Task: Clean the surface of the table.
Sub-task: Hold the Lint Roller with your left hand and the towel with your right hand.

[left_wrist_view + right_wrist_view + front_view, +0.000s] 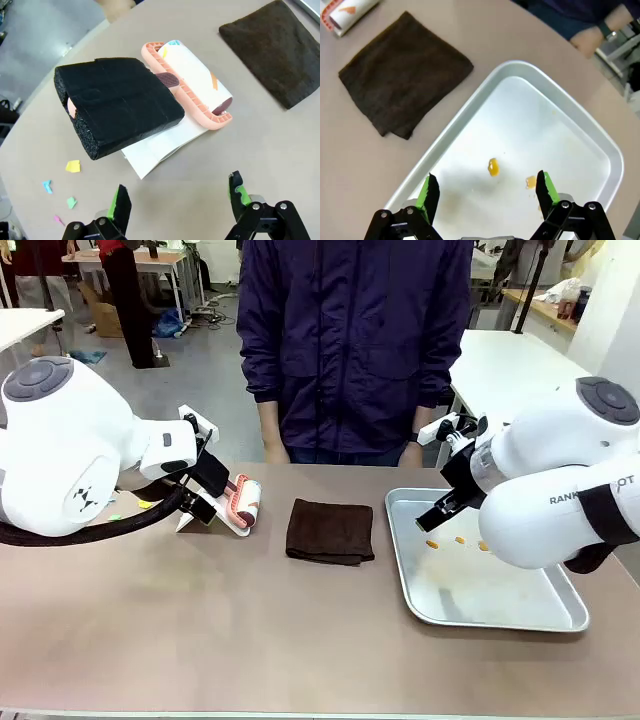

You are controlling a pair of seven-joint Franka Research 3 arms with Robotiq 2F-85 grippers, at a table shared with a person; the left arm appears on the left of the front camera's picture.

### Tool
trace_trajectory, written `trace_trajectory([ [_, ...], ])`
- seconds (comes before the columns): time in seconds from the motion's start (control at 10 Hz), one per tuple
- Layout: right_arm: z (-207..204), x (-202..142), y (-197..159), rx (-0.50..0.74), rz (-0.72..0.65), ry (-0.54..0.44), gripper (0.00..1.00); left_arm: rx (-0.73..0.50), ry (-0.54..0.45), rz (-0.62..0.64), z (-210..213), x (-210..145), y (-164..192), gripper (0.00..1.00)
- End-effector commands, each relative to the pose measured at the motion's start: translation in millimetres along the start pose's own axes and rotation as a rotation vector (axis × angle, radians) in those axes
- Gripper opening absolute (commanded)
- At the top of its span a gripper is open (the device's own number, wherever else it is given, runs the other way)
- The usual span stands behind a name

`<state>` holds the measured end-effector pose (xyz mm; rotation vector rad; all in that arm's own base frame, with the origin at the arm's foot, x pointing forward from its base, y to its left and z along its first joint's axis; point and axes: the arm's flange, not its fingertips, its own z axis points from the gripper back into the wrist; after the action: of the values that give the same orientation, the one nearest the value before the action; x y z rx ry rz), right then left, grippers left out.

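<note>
1. The table (250, 640) spreads under and all round the folded brown cloth (331, 531). Its top looks stiff, smooth and matte. You won't lift it, so expect to press and sweep across it.
2. The cloth itself looks soft and limp. I'd pinch it at a folded edge so all the layers come up together.
3. Left of the cloth lies a lint roller (195, 80) in a pink frame, resting on a white sheet (160, 145). The black foam block (120, 102) at its handle end looks squashy and is probably the best place to grip it.
4. Farther left of the cloth, past the roller, small paper scraps (73, 166) dot the top. They look light enough to scatter easily.
5. Right of the cloth sits a shiny metal tray (480, 590), shallow and likely slippery. It holds a few small orange bits (493, 167).
6. Your left gripper (178, 187) hangs near the roller, left of the cloth, jaws apart and empty.
7. Your right gripper (486, 180) hangs over the tray, right of the cloth, jaws apart and empty.
</note>
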<state>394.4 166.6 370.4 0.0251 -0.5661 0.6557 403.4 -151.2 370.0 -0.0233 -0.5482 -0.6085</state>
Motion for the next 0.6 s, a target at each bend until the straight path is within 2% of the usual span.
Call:
trace_trajectory([
  [0.0, 0.0, 0.1, 0.0, 0.000, 0.000, 0.000, 1.00, 0.000, 0.000, 0.000, 0.1, 0.1, 0.0, 1.00],
  [0.5, 0.0, 0.1, 0.0, 0.000, 0.000, 0.000, 1.00, 0.000, 0.000, 0.000, 0.1, 0.1, 0.0, 1.00],
])
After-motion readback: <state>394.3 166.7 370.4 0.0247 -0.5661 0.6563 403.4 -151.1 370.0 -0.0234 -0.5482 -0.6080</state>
